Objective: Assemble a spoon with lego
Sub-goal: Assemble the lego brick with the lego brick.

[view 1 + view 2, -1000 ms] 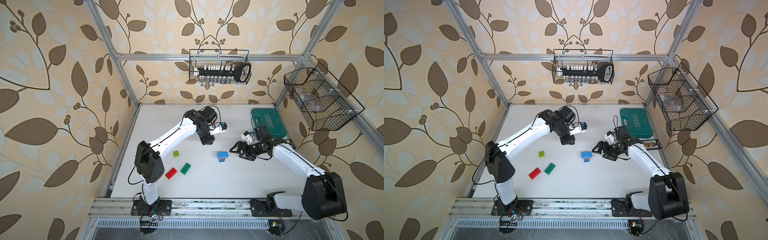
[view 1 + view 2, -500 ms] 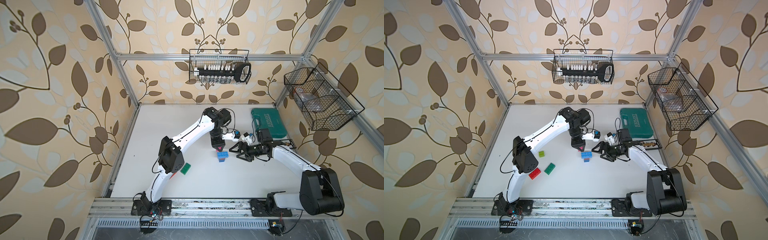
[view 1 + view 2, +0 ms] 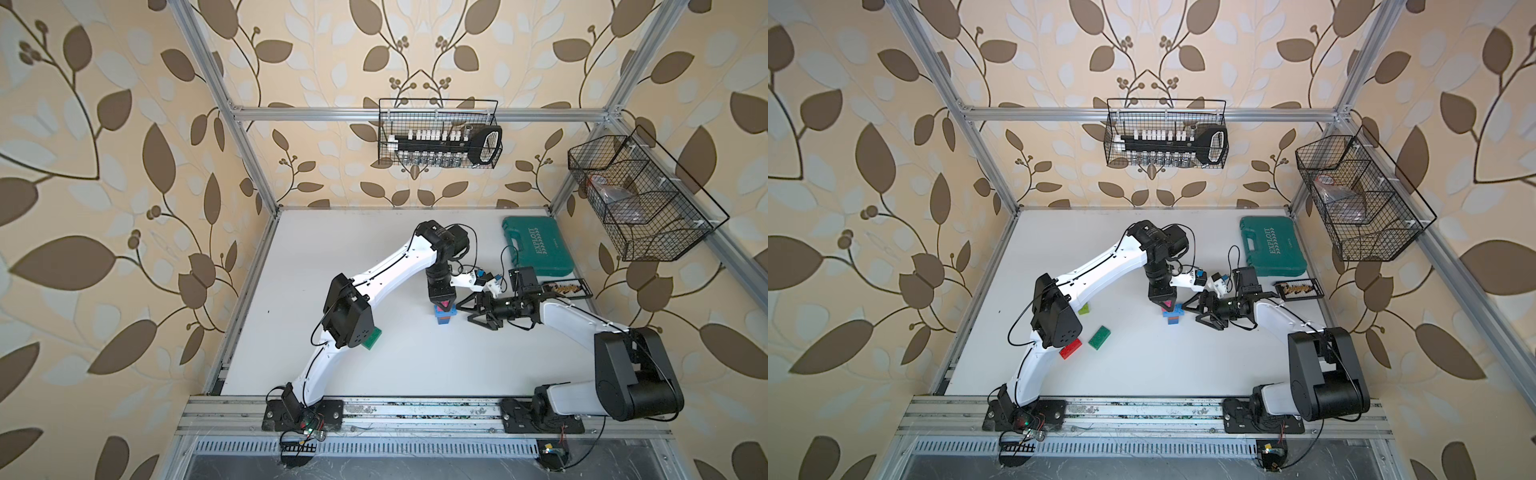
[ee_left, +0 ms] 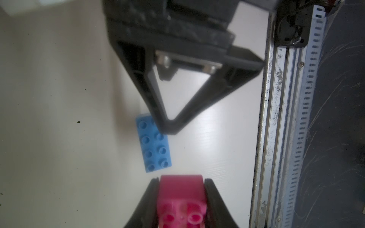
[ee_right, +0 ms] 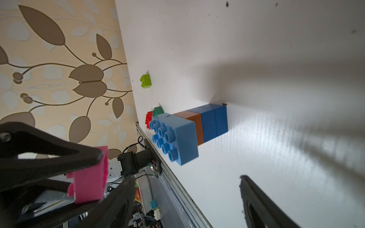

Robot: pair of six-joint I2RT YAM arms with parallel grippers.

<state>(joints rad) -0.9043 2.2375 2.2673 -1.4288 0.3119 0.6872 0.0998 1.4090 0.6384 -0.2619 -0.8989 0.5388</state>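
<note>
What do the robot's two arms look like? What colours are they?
The left arm and right arm are smooth white tubes joined by chunky black joints, with thin black cables looping beside them. The left gripper and right gripper are black, and their fingers are hollow triangle frames.

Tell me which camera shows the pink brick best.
The left wrist view: the pink brick fills the foreground, clamped in the left gripper. The right wrist view shows one side, partly hidden by that gripper. Both top views show only a sliver under the gripper.
</note>
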